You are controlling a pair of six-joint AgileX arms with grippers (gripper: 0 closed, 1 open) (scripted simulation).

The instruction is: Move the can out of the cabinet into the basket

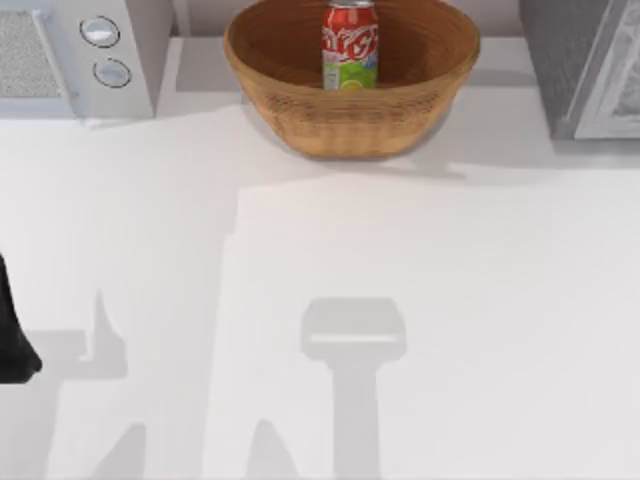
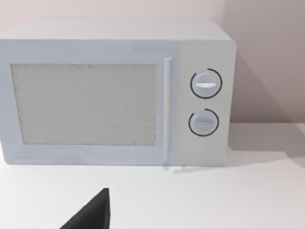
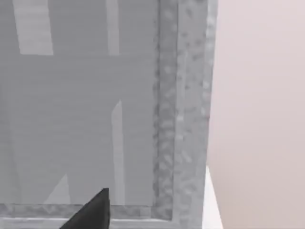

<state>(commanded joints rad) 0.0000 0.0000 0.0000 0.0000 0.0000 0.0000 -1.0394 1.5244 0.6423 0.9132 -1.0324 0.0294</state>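
Note:
The red can [image 1: 350, 45] stands upright inside the tan wicker basket [image 1: 300, 110] at the back middle of the table. The grey speckled cabinet [image 1: 560, 70] is at the back right, with its white-framed door [image 1: 615, 90] at the picture's edge. My left arm [image 1: 15, 340] sits low at the table's left edge, far from the basket. A dark part of my left gripper [image 2: 93, 212] points at the white appliance. The right wrist view has a dark part of my right gripper [image 3: 93, 210] close in front of the cabinet's speckled frame [image 3: 181, 119].
A white appliance with two round silver knobs [image 1: 90, 50] stands at the back left, and fills much of the left wrist view [image 2: 114, 95]. The white tabletop [image 1: 320, 300] carries only shadows in front of the basket.

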